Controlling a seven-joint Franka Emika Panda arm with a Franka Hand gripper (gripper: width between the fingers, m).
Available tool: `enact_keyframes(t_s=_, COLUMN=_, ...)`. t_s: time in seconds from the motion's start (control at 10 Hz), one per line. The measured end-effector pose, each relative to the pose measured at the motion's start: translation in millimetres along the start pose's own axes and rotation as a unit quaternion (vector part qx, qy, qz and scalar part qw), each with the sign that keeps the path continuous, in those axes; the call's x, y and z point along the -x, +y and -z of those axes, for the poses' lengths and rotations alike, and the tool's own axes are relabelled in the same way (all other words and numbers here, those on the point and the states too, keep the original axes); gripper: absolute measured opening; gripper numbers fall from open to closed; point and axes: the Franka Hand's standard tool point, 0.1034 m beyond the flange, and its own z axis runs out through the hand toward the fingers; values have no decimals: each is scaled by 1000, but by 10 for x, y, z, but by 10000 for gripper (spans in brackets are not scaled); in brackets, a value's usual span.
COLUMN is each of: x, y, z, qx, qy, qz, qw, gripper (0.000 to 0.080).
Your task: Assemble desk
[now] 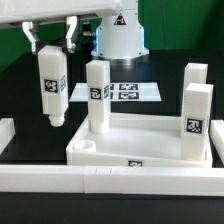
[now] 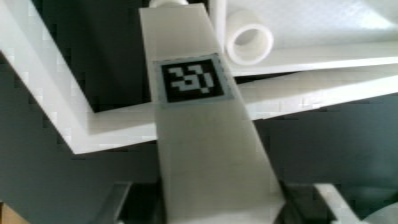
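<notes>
Here the gripper (image 1: 50,43) is clamped on the top of a white leg (image 1: 52,88), holding it upright off the table, just beyond the tray-like desk panel (image 1: 140,140) toward the exterior view's left. The panel lies near the front rail (image 1: 100,180) with three more legs standing on it. The marker board (image 1: 125,91) lies behind.

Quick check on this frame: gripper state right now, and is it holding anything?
Gripper: closed on a white desk leg, held upright above the table beside the desk panel.
</notes>
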Motion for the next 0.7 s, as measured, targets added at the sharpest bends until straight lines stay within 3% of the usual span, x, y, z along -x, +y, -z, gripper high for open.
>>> enact_keyframes(t_s=0.2, x=-3, y=-23, z=-5, qx=-1, qy=0, qz=1, qw=1000, gripper=300)
enact_keyframes(t_s=0.5, x=-279, y=-393, z=-22, qx=-28, qy=8, qz=23, qw=999, gripper=300)
enact_keyframes(t_s=0.7, x=-321, y=-465, z=-81, qx=-30, qy=9, qz=17, qw=999, gripper=300)
